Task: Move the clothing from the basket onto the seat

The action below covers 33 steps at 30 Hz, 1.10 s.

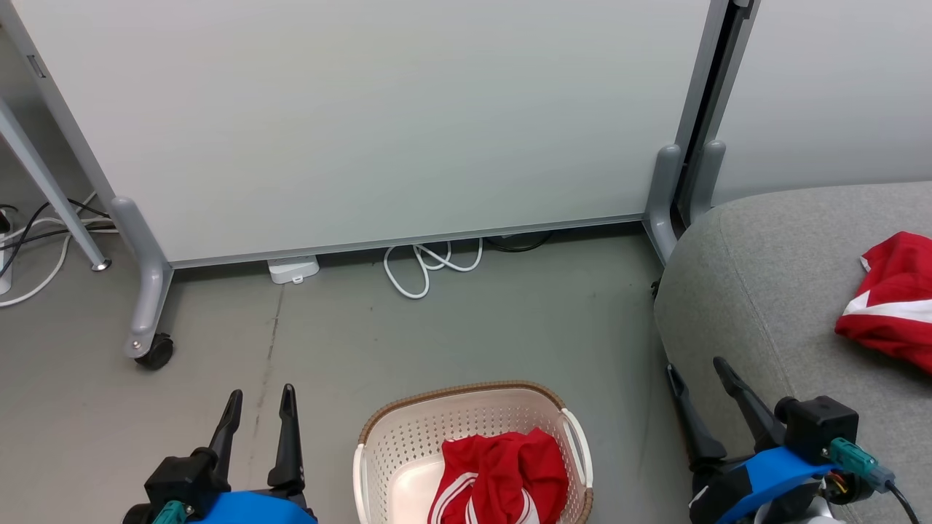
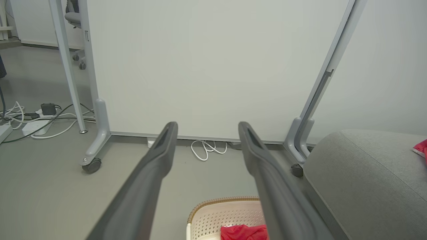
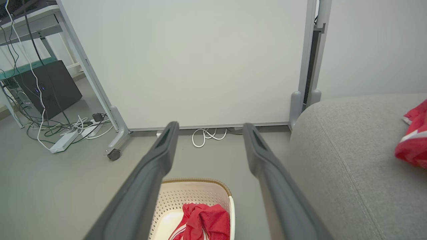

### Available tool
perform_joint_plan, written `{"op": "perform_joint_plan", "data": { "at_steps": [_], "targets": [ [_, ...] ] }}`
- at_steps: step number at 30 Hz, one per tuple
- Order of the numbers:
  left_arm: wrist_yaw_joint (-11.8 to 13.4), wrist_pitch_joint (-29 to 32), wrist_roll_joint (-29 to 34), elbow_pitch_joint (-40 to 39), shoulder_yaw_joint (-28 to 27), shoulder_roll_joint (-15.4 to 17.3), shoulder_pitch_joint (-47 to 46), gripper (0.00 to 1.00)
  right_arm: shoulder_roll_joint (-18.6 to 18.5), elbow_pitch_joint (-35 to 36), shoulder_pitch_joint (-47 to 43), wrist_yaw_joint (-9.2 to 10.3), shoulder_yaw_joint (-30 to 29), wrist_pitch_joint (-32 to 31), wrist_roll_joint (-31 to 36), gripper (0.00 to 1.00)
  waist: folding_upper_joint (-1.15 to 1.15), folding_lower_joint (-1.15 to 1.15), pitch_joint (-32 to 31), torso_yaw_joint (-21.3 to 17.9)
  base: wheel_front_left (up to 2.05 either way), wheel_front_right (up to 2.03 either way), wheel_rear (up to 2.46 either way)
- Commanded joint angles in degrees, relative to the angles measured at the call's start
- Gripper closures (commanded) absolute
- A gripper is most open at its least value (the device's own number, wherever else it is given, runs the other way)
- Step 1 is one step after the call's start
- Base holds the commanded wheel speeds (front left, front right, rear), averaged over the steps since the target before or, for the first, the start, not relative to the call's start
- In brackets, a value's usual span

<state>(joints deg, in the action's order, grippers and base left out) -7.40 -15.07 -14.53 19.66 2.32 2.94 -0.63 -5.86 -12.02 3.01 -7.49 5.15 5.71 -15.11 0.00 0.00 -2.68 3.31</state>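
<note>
Starting nearest you, both grippers hang empty with jaws spread wide. The left gripper [image 1: 262,393] is over bare floor left of the basket [image 1: 451,394], and the right gripper [image 1: 695,366] is at the near corner of the seat [image 1: 764,276]. One red garment [image 1: 502,466] lies crumpled in the basket's right half; the other garment [image 1: 892,298] rests on the seat, well apart. For the pick, bring one gripper straight down over the highest fold. Keep its fingers clear of the perforated wall and handle, and close deep enough to catch fabric rather than skim it. The head view cuts off the basket's near edge, so you cannot judge how the garment lies there. The garment on the seat is cropped too. Beyond, a white cable [image 1: 429,266] coils under the partition panel [image 1: 364,109].
</note>
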Motion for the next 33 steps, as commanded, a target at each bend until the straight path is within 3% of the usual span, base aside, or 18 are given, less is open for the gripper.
{"op": "perform_joint_plan", "data": {
  "at_steps": [1, 33],
  "targets": [
    [-0.07, -0.16, 0.34, 0.08, -0.33, -0.02, 0.49, 0.0, 0.16, -0.19, -0.91, -0.01, 0.03, 0.52, 0.44, 0.0, 0.0, 0.0, 0.0, -0.03, 0.0, 0.0, 0.0],
    [-0.08, -0.15, 0.07, -0.39, 1.36, -0.06, -0.43, 0.0, 0.67, 1.55, -0.96, -0.01, -0.08, -0.6, 3.94, 0.0, 0.0, 0.0, 3.65, -2.83, 0.0, 0.0, 0.0]
  ]
}}
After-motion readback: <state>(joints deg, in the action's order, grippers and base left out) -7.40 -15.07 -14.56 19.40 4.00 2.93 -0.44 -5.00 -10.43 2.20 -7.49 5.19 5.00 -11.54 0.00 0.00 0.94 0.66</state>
